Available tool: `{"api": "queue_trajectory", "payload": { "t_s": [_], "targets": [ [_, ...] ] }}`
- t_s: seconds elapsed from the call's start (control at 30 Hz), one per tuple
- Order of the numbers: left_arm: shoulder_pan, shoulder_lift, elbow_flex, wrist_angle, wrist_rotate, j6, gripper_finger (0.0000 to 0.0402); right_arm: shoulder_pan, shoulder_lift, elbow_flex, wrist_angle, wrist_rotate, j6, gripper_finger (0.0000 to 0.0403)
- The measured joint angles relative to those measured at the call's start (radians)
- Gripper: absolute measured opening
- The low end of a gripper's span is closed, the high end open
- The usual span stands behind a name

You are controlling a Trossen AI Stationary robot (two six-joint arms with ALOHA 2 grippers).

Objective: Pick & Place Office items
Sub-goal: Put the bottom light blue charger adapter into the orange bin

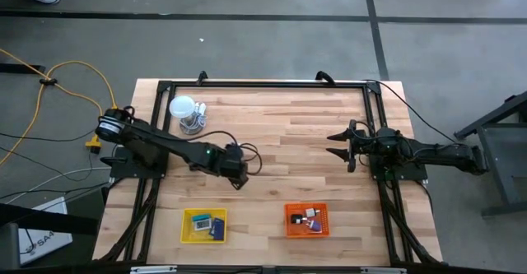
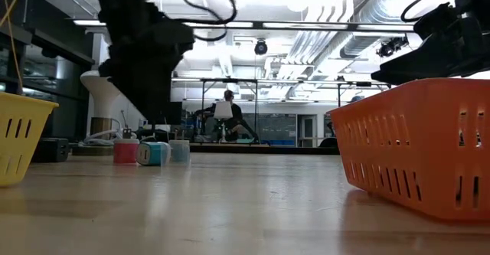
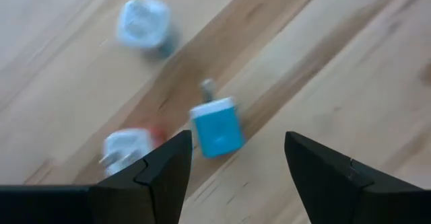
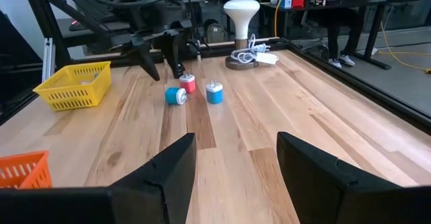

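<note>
Wooden desk [image 1: 313,142]: left hand [image 3: 232,160] part open, empty, hovers over blue block [image 3: 216,127] w/ two small rolls nearby (mid-desk). Right hand [image 4: 236,157] open, waiting at right edge.

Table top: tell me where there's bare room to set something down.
Free: the broad wood between the left hand and right hand, and the strip between the yellow tray and orange tray. Crowded: under the left hand, three small items; the lamp corner.
</note>
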Motion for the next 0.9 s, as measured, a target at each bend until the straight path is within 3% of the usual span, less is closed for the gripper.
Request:
{"api": "queue_trajectory", "payload": {
  "t_s": [0.13,0.9],
  "targets": [
    [0.010,0.002,-0.004,-0.051,0.015,-0.023,0.0228,0.000,0.000,0.000,0.000,0.000,0.000,0.0195],
    [0.044,0.119,-0.004,0.030,0.072,0.049,0.0228,0.000,0.002,0.000,0.002,0.000,0.000,0.0195]
  ]
}}
